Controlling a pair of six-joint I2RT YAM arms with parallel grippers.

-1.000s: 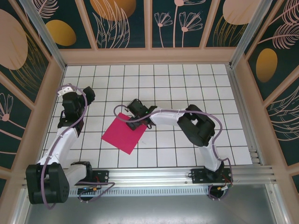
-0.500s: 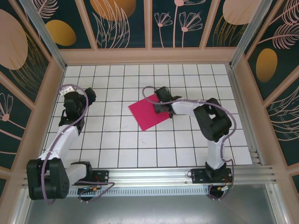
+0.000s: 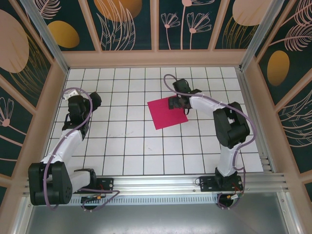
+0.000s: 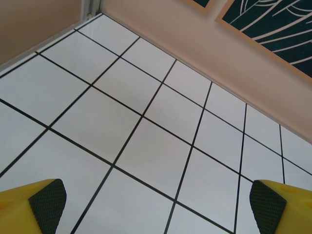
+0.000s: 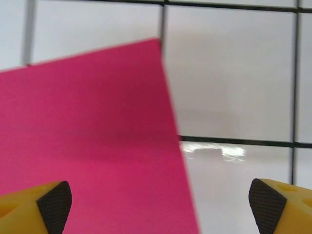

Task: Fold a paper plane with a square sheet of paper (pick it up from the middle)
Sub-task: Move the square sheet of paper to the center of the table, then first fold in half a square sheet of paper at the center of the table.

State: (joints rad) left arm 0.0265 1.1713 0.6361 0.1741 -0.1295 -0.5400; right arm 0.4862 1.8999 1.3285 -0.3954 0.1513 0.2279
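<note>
Your right end effector [image 5: 160, 202] has dragged the square sheet of paper [image 3: 167, 113] rightward, jaws wide, perhaps touching it; it looks flimsy and light, so pinch its middle.

The thin square sheet of paper [image 3: 167, 113] is plain magenta-pink. The flat tiled counter [image 3: 126, 141] is glossy white, crossed by a thin black grid. The left gripper [image 4: 156, 202] and the right gripper [image 5: 161, 202] have yellow fingers with black cross-hatched pads. The wall panels [image 3: 126, 24] are dark teal with orange ovals and pale pink line-drawn leaves and flowers, framed in peach.
</note>
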